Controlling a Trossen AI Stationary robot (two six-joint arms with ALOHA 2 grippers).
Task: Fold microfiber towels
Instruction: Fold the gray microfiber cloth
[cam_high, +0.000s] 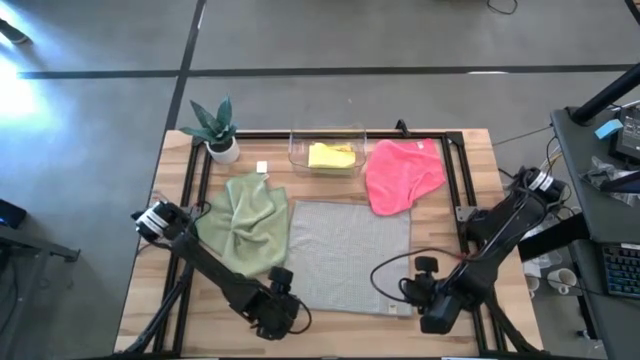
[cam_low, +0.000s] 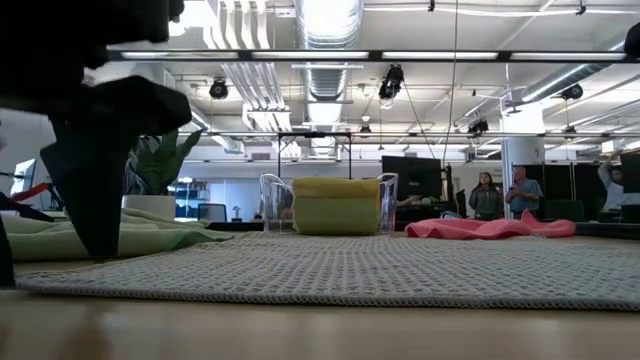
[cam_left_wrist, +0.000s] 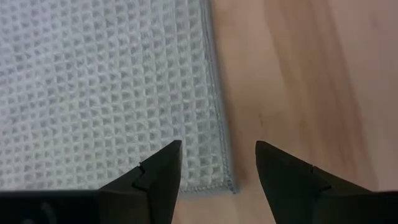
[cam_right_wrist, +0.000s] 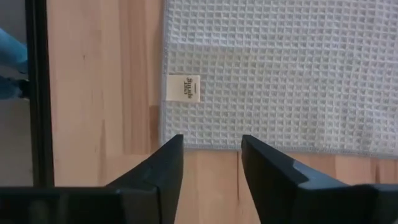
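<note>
1. The light grey towel (cam_high: 348, 255) is spread out flat in the middle of the table (cam_high: 150, 250), no wrinkles that I can see, so my read is it's the one set up for folding right now.
2. The other cloths look parked out of the way: the sage green towel (cam_high: 245, 225) is bunched up just beside the grey one's left edge, maybe touching it. The hot pink towel (cam_high: 400, 172) is crumpled by the far right corner, overlapping the grey one a bit there. The yellow towel (cam_high: 331, 157) sits folded inside the clear bin (cam_high: 327, 132) at the back. There's also a potted plant (cam_high: 217, 127) in the far left corner.
3. Left end effector (cam_left_wrist: 217, 171) hangs right over the grey towel's near left corner, fingers spread apart with the hem and corner sitting between them. Nothing pinched yet.
4. Right end effector (cam_right_wrist: 211, 158) hangs at the near right corner, just by the little white tag (cam_right_wrist: 185, 88). It's also spread, with both fingertips over the right hem and holding nothing.
5. Both arms reach in low from the sides and bend toward the near edge. Looks to me like they're lined up to grab both near corners together and carry them to the far edge.
</note>
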